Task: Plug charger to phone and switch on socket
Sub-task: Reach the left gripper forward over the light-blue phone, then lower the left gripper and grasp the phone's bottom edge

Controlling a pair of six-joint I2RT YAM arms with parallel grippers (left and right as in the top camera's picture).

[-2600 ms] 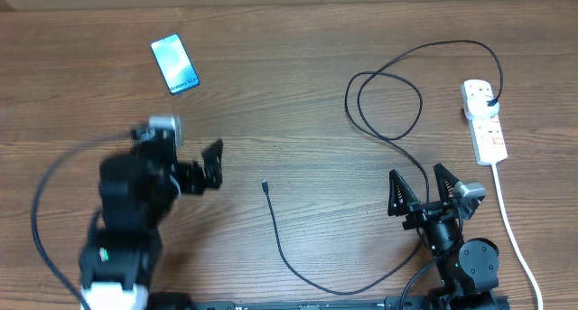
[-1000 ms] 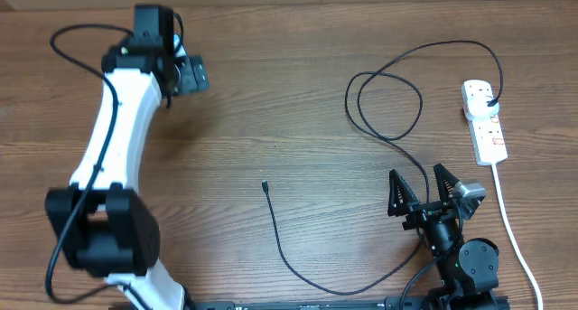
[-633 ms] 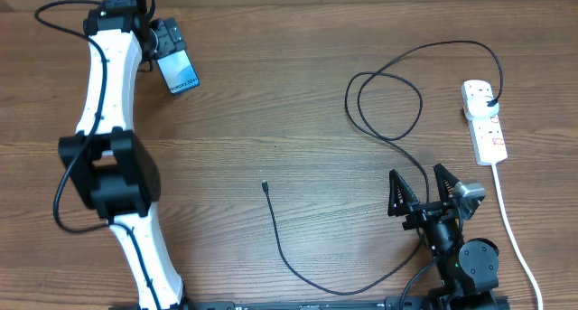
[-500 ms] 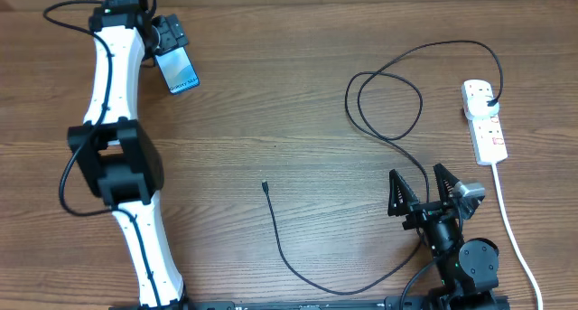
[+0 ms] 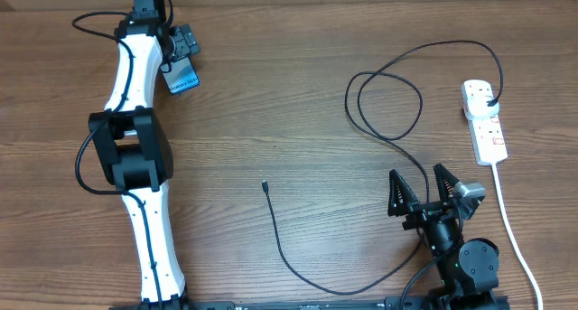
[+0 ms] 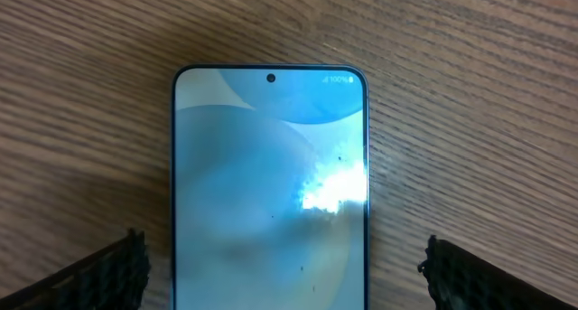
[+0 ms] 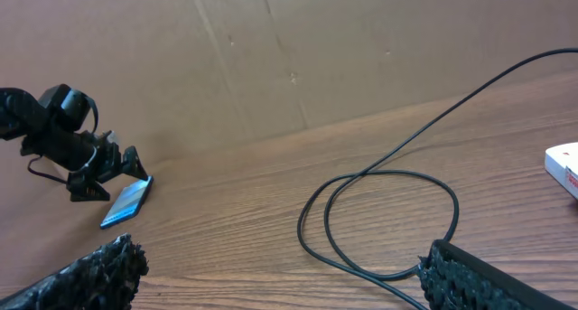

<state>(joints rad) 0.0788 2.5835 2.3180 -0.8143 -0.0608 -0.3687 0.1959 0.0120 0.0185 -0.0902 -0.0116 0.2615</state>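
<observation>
Step (judged): phone grasp | left gripper (image 6: 284, 269) spread wide astride phone (image 6: 271, 192), 11 o'clock | right gripper (image 5: 422, 191) splayed, idle | next: descent, closure likely required.

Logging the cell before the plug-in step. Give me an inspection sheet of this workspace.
Surface: wooden table, bare grain.
Job's things: phone flat, screen lit, far left; charger looped, connector tip free mid-table, plug in socket at right.
Clutter: nothing seen.
Grippers: left gripper open, straddling phone, not touching; right gripper open, empty.
Cables: thick white cord runs from socket toward near edge.
Surroundings: cardboard wall behind table.
</observation>
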